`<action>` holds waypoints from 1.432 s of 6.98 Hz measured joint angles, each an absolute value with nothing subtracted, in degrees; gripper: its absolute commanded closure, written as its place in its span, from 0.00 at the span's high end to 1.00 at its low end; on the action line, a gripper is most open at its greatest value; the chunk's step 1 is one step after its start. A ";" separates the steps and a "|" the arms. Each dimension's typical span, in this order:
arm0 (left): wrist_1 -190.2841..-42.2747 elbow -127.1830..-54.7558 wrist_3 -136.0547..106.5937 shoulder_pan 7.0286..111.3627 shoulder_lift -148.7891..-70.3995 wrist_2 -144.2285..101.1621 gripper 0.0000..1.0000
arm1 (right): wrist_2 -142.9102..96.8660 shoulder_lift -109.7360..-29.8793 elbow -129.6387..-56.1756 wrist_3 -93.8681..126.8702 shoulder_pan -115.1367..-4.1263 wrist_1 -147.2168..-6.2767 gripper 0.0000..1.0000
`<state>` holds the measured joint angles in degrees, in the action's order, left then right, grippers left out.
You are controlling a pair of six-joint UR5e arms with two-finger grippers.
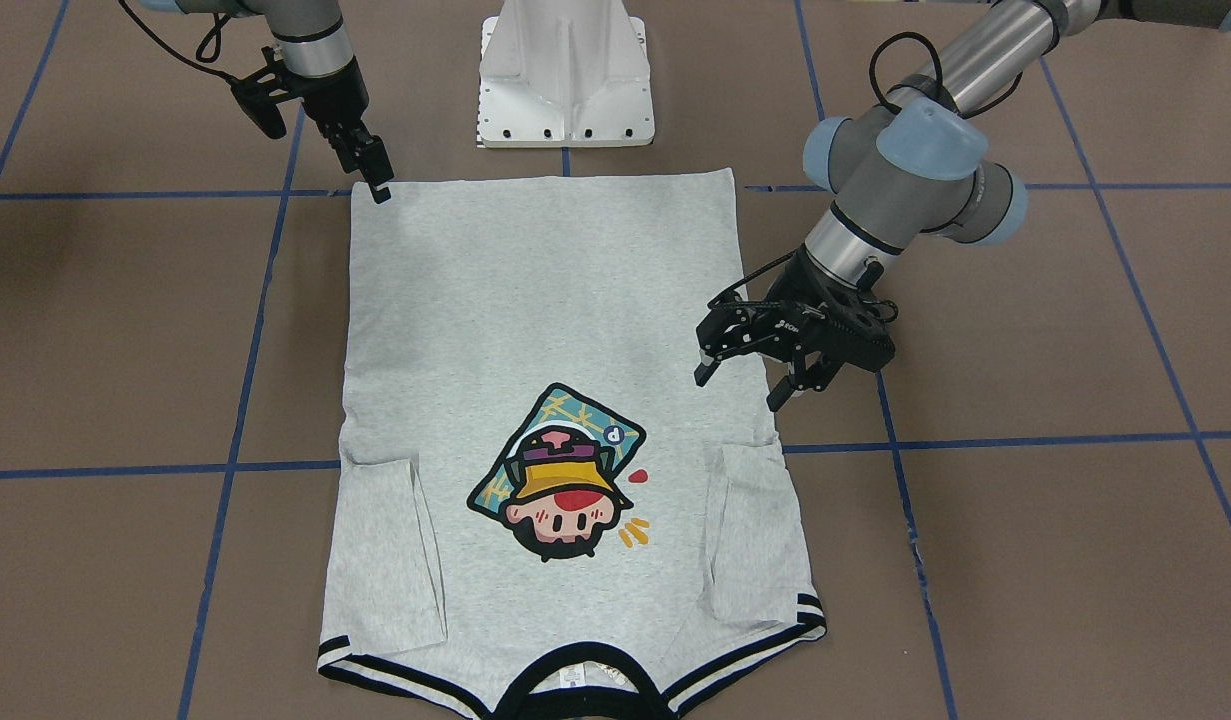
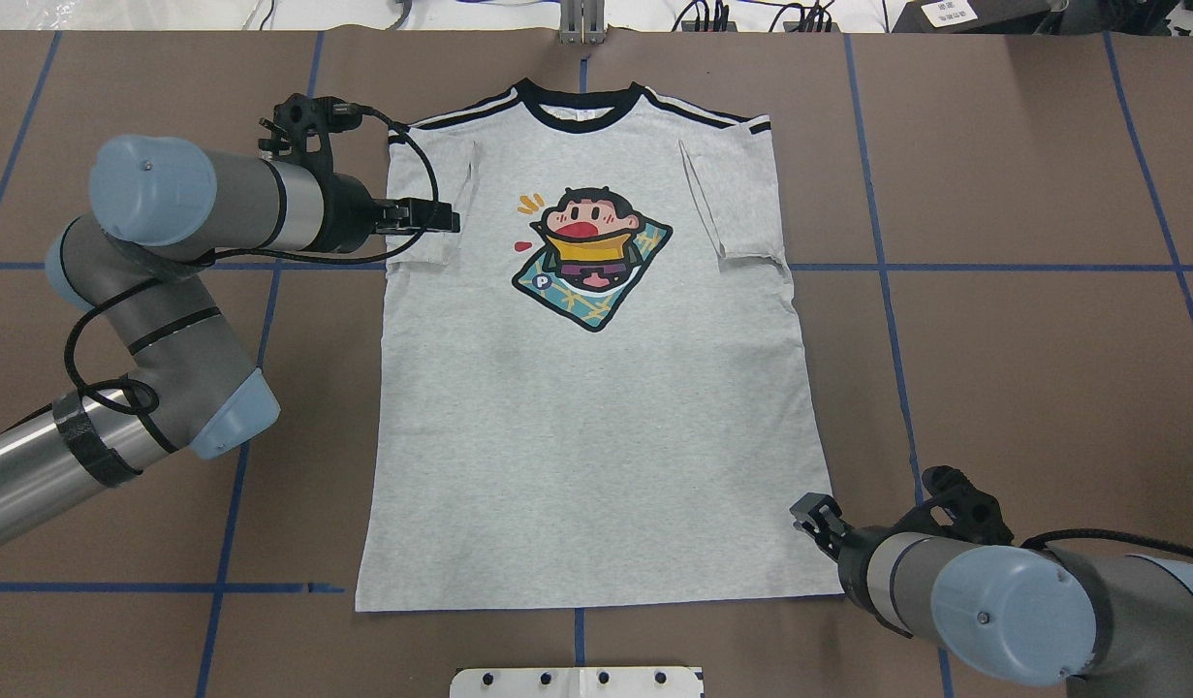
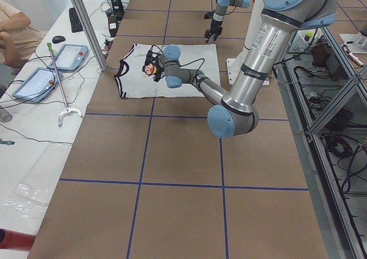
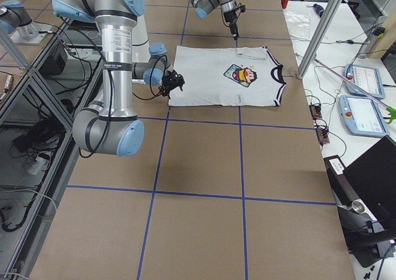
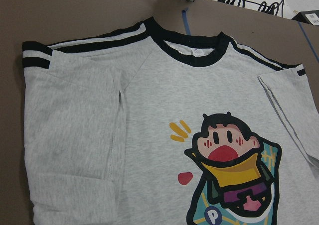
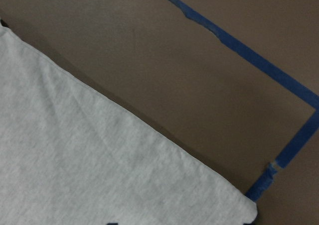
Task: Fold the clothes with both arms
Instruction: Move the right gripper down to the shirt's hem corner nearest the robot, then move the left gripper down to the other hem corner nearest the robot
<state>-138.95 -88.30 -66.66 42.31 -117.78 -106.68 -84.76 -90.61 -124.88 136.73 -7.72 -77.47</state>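
The clothes are a single grey T-shirt (image 1: 535, 300) (image 2: 596, 417), lying flat and print side up on the brown table. Both sleeves are folded inward, and the black collar (image 2: 581, 105) points away from the robot. My left gripper (image 1: 741, 389) (image 2: 446, 219) hovers open over the shirt's edge by the left folded sleeve (image 2: 431, 194), holding nothing. My right gripper (image 1: 380, 188) (image 2: 809, 509) sits at the hem's right corner, open and starting to close, holding nothing yet. The left wrist view shows the collar and the print (image 5: 234, 170). The right wrist view shows the hem corner (image 6: 234, 205).
The white pedestal (image 1: 565, 80) (image 2: 577, 682) stands just beyond the hem. Blue tape lines (image 2: 887, 291) cross the brown table. A side table with tablets (image 3: 37, 81) and a seated person (image 3: 11, 27) lies past the collar end. Cables and a metal post (image 2: 581, 24) sit at the far edge.
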 measured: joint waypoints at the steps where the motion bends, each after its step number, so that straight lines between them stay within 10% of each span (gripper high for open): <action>1: -138.94 -88.32 -66.73 42.30 -117.78 -106.64 1.00 | -84.65 -90.98 -124.71 137.31 -6.87 -77.48 0.85; 7: -138.88 -88.33 -67.92 42.28 -117.85 -106.43 1.00 | -84.90 -91.85 -122.33 137.64 -6.10 -77.43 0.76; 10: -138.95 -88.33 -68.00 42.40 -117.66 -106.33 1.00 | -84.99 -91.82 -122.09 137.72 -5.63 -77.43 0.34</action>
<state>-138.95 -88.33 -68.00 42.40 -117.66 -106.33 -84.99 -91.82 -122.09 137.72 -5.63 -77.43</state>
